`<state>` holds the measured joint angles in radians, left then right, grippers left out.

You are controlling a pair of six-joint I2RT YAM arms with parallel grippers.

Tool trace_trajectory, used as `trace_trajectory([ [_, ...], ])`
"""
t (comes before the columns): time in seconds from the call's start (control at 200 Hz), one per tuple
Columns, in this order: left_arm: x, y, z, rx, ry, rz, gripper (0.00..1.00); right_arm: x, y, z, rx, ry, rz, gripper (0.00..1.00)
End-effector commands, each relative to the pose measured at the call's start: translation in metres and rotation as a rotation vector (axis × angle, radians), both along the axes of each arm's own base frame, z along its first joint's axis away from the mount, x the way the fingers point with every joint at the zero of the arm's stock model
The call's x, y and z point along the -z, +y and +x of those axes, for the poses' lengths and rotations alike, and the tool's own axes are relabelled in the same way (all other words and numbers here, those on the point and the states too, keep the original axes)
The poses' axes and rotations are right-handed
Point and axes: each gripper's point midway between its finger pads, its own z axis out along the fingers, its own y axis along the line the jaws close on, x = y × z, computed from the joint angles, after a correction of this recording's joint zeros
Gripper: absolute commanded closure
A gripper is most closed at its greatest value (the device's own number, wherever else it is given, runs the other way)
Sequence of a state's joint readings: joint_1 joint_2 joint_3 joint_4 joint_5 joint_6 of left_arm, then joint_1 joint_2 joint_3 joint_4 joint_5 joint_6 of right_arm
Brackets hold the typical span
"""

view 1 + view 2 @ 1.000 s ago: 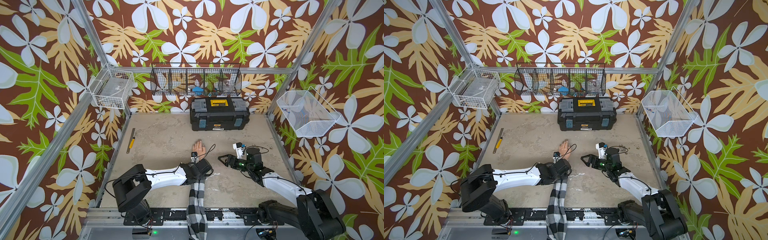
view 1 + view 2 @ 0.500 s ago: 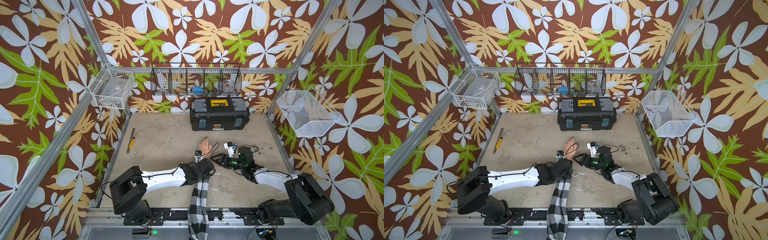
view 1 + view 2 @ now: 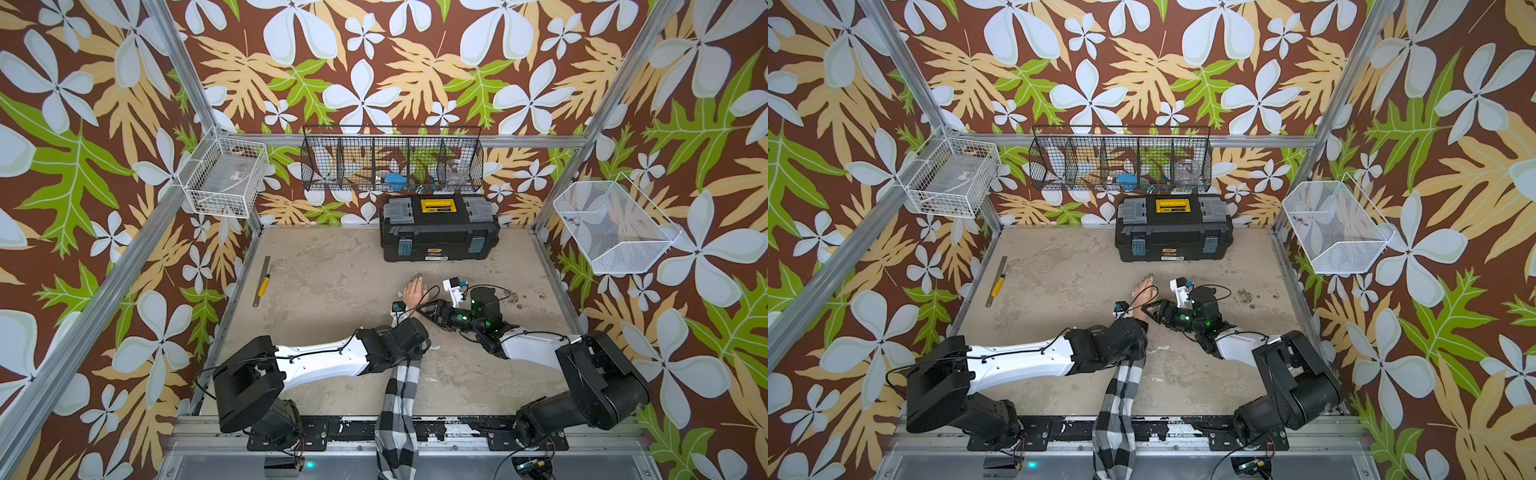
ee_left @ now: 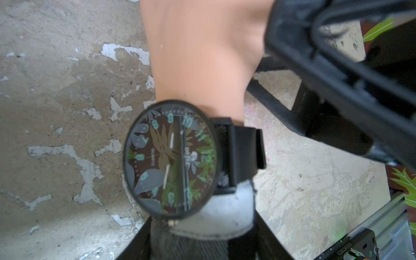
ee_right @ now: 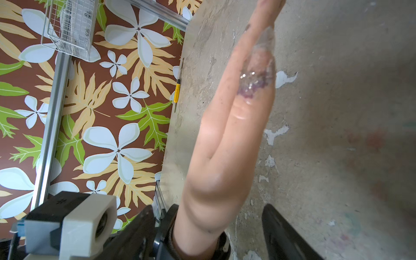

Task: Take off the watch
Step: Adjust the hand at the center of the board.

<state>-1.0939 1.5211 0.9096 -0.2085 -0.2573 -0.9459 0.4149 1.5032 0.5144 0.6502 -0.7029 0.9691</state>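
The watch (image 4: 168, 157) has a round dark face and a black strap (image 4: 243, 153). It sits on the wrist of the mannequin hand (image 3: 413, 293), which is held up off the table in a checked sleeve (image 3: 401, 407). My left gripper (image 4: 202, 244) is shut on the sleeved forearm just behind the watch, as both top views show (image 3: 1133, 328). My right gripper (image 5: 209, 234) comes in from the right and stands open. Its fingers (image 5: 283, 231) straddle the wrist; one is close to the watch case (image 5: 166, 238), the other stands clear. In the top views the watch is mostly hidden by the grippers (image 3: 424, 309).
A black toolbox (image 3: 438, 232) stands at the back of the table. A yellow-handled tool (image 3: 262, 282) lies by the left edge. A black wire basket (image 3: 392, 164) hangs on the back wall, with white baskets on the left (image 3: 224, 183) and right (image 3: 611, 226).
My right gripper has swung left from beside the hand to around the wrist, and its jaws have narrowed. The left gripper keeps its hold; the hand has shifted slightly right.
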Motion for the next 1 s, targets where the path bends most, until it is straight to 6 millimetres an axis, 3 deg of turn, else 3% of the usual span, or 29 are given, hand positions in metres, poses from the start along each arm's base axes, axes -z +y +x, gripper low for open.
trace_trajectory([
  [0.0,-0.014,-0.013,0.006,-0.001,-0.038,-0.060,0.84,-0.010,0.007,0.004,-0.006,-0.028,0.036,0.28],
  [0.155,-0.014,-0.015,0.006,0.006,-0.039,-0.060,0.84,-0.012,0.011,0.006,-0.014,-0.031,0.041,0.34],
  [0.555,-0.016,-0.020,0.004,0.018,-0.041,-0.073,0.82,-0.010,0.013,0.008,-0.020,-0.028,0.041,0.73],
  [0.686,-0.019,-0.019,0.005,0.020,-0.046,-0.081,0.66,-0.007,0.011,0.008,-0.007,-0.024,0.026,0.81],
  [0.846,-0.025,-0.011,0.004,-0.004,-0.059,-0.097,0.43,-0.002,0.003,0.009,0.035,-0.025,-0.019,0.82],
  [0.996,-0.034,0.006,0.002,-0.048,-0.085,-0.124,0.28,-0.001,-0.009,0.013,0.091,-0.039,-0.090,0.82],
])
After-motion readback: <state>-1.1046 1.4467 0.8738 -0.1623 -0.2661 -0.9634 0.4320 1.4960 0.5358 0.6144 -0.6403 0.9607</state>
